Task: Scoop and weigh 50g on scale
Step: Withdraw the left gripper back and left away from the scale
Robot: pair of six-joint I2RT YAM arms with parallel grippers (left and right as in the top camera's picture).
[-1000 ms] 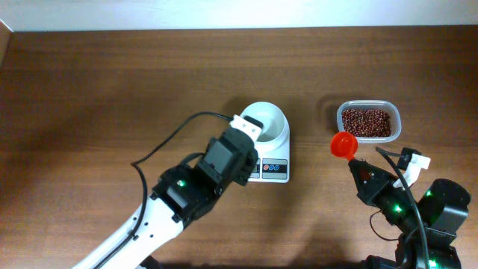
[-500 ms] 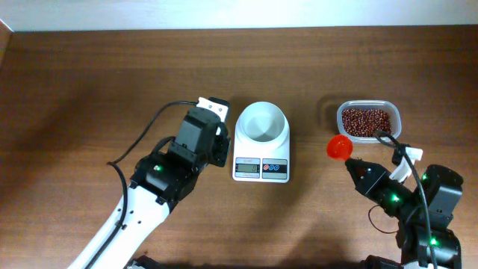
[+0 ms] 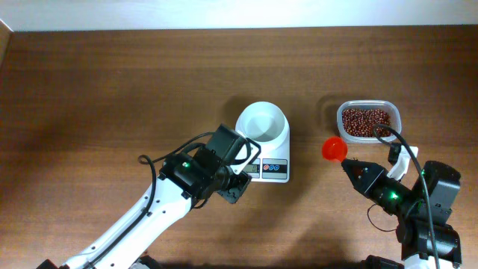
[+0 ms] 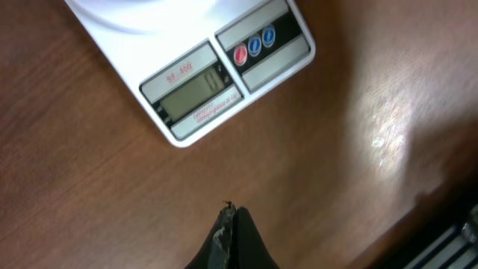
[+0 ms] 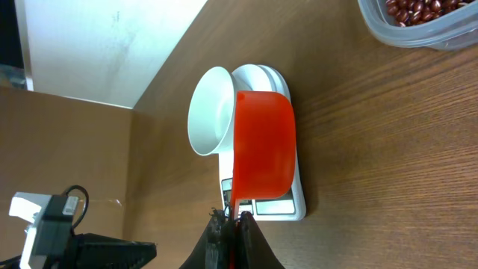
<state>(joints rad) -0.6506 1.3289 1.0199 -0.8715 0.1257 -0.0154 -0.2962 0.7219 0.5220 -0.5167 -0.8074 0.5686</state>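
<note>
The white scale [image 3: 269, 169] stands mid-table with a round white bowl [image 3: 263, 123] on it that looks empty from above. My left gripper [image 3: 234, 191] is shut on nothing, just in front of the scale's left front corner. In the left wrist view its closed tips [image 4: 230, 215] point at the wood below the grey display [image 4: 198, 93]. My right gripper [image 3: 352, 166] is shut on the handle of a red scoop [image 3: 333, 149], which is in the air between scale and bean tub. The right wrist view shows the scoop [image 5: 261, 149] overlapping the bowl [image 5: 213, 112]; its inside is hidden there.
A clear tub of red beans [image 3: 367, 121] sits right of the scale, also at the top corner [image 5: 426, 19] of the right wrist view. The table's front edge [image 4: 441, 202] runs well behind the left gripper. A white wall borders the far table edge.
The left arm swung away to the left of the scale, then came back to its front, and its jaws closed. The right gripper carried the scoop slightly left.
</note>
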